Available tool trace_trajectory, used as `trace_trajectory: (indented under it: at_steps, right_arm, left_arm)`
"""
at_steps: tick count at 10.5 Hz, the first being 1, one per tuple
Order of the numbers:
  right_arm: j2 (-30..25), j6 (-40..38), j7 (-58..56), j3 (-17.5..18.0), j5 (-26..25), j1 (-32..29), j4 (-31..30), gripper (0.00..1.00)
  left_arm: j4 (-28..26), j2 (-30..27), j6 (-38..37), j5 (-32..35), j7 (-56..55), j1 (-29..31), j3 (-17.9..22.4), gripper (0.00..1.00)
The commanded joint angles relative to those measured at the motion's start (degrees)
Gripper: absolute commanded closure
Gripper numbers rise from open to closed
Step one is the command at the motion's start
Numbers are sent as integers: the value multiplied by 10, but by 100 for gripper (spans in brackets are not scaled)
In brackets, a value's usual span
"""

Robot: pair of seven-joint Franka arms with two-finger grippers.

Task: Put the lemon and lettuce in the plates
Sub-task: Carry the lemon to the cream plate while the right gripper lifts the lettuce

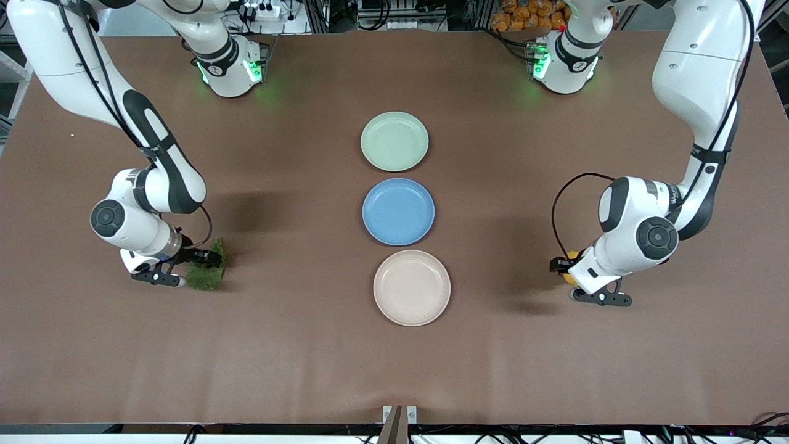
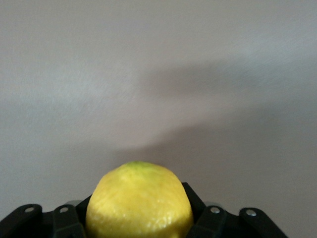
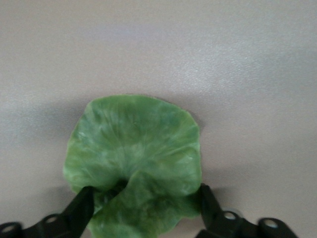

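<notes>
The left gripper (image 1: 570, 275) held the lemon (image 2: 139, 201) tight at the left arm's end of the table (image 1: 296, 345). The right gripper (image 1: 185, 265) was closing on the lettuce (image 3: 136, 163) at the right arm's end, well apart from the plates (image 1: 394, 141)

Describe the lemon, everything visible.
The lemon is small, oval, bright yellow with a greenish tip and dimpled, slightly glossy skin. It sits between the left hand's black fingers, which press against both its sides. In the front view only a sliver shows under the left arm, toward that arm's end of the table, outside every plate.
</notes>
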Motion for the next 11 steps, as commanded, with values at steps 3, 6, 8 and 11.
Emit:
trace_trajectory:
  at_steps: [3, 6, 8, 11]
  right_arm:
    - [-3, 5, 13, 2, -15, 7, 0, 97]
    - [-41, -5, 31, 2, -13, 8, -14, 100]
    - [-65, -22, 32, 4, -13, 13, -22, 100]
    - [-105, -71, 94, 5, -13, 57, -24, 100]
  left_arm:
    - [62, 13, -22, -32, -72, -61, 2, 66]
    - [109, 38, -22, -34, -140, -109, 3, 66]
    - [148, 68, -20, -32, -186, -138, 5, 66]
    - [193, 97, -7, -33, -229, -170, 4, 66]
